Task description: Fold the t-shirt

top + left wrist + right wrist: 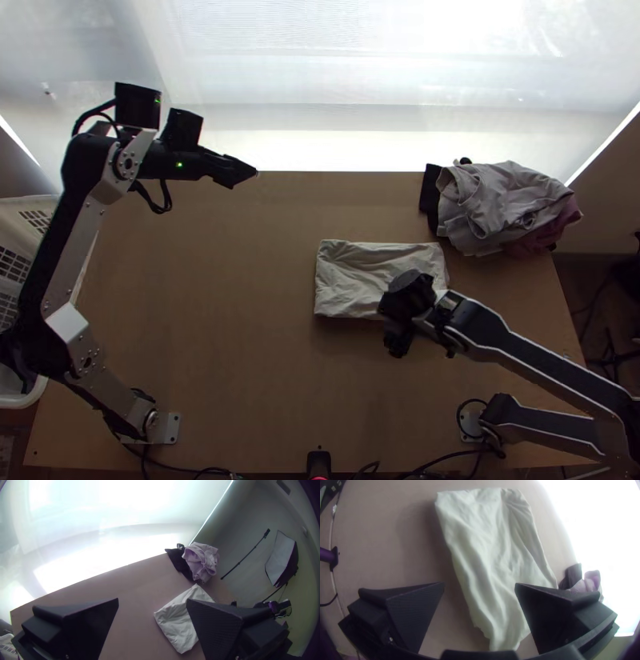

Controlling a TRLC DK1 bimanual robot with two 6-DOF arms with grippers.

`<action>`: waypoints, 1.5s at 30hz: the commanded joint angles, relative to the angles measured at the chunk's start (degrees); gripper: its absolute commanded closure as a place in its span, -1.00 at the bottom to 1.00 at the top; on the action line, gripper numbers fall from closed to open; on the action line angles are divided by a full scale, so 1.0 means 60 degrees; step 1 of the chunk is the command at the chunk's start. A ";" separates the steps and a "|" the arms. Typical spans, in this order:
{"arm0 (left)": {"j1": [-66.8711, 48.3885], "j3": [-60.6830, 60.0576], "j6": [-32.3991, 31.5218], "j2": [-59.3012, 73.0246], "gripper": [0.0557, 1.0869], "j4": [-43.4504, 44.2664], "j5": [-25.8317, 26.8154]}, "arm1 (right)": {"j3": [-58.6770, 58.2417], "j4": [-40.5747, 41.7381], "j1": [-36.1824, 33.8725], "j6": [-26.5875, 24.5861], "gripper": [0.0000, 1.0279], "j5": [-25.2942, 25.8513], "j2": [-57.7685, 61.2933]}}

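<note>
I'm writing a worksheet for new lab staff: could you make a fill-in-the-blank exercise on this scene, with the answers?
The tool nearer the folded t-shirt belongs to the ____ arm.
The fingers of the left tool are ____, not shut.
In the top view, a white basket stands beyond the ____ edge of the table.

Missing words: right; open; left

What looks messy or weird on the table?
The heap of clothes at the far right corner of the table looks messiest: it's all crumpled and seems to poke past the edge. The pale cloth lies folded in a rough rectangle, but it's wrinkly. I see nothing spilled.
</note>
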 commanded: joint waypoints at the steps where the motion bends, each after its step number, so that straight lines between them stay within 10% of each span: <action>1: 0.1072 -0.0557 0.0055 -0.1301 -0.92 0.0501 -0.0268 | -0.1317 0.1575 0.2739 0.0394 -0.92 0.2047 0.0045; 21: 0.4309 -0.4732 -0.0296 -0.4743 -0.92 0.3460 -0.0341 | -0.1083 0.6307 0.3237 0.0335 -0.92 0.3497 0.4176; 45: 0.4880 -0.6343 -0.0501 -0.5710 -0.92 0.4368 0.0171 | -0.0746 1.0306 0.2109 -0.3547 -0.92 0.5753 0.6622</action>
